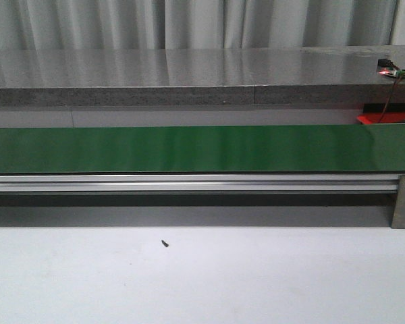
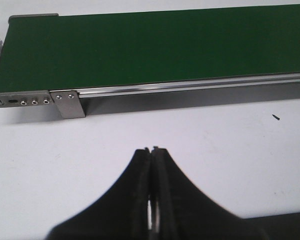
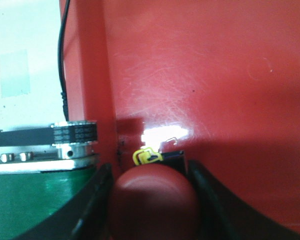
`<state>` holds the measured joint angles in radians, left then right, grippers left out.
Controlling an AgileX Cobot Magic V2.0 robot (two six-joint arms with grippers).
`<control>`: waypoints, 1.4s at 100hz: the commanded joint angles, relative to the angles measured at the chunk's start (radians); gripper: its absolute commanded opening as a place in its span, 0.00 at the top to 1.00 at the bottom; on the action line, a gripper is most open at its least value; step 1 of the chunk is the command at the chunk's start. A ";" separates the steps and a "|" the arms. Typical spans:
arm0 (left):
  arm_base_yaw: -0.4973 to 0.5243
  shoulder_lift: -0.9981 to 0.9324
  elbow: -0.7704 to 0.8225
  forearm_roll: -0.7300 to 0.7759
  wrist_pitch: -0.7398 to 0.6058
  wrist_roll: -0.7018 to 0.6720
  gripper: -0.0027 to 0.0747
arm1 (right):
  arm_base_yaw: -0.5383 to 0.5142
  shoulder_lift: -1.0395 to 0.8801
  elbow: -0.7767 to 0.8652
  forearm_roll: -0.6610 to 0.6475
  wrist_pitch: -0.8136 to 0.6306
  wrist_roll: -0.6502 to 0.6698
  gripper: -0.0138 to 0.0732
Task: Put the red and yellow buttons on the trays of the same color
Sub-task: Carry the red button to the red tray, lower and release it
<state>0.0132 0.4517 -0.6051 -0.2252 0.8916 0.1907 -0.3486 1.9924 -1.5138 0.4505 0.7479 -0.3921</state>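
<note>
In the right wrist view my right gripper (image 3: 151,200) is shut on a red button (image 3: 155,200) with a domed cap and a yellow clip at its base. It holds the button over the red tray (image 3: 205,75), close to the tray's wall beside the belt end. A corner of the red tray shows at the far right of the front view (image 1: 385,117). My left gripper (image 2: 152,150) is shut and empty above the white table. No yellow button or yellow tray is in view. Neither arm shows in the front view.
A long green conveyor belt (image 1: 189,148) on an aluminium rail (image 1: 189,182) crosses the table; its end roller (image 3: 72,137) sits next to the red tray. A grey ledge (image 1: 189,74) runs behind. A small dark speck (image 1: 165,243) lies on the white table (image 1: 202,283).
</note>
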 commanded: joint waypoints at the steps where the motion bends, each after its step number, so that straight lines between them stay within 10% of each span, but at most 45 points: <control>1: -0.008 0.006 -0.025 -0.015 -0.066 0.004 0.99 | -0.008 -0.038 -0.029 0.011 -0.009 0.001 0.45; 34: -0.008 0.006 -0.025 -0.015 -0.066 0.004 0.99 | -0.008 -0.036 -0.029 0.009 0.004 0.001 0.16; 63: -0.008 0.006 -0.025 -0.015 -0.066 0.004 0.99 | -0.008 -0.083 -0.029 0.008 0.013 0.000 0.15; 77: -0.008 0.006 -0.025 -0.015 -0.066 0.004 0.99 | 0.003 -0.130 -0.029 0.007 0.023 0.000 0.29; 105: -0.008 0.006 -0.025 -0.015 -0.066 0.004 0.99 | 0.071 -0.234 0.000 -0.028 0.018 0.000 0.93; 140: -0.008 0.006 -0.025 -0.015 -0.066 0.004 0.99 | 0.157 -0.412 0.230 -0.056 -0.168 0.000 0.92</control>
<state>0.0132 0.4517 -0.6051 -0.2252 0.8916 0.1907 -0.2058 1.6855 -1.3215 0.3891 0.6855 -0.3921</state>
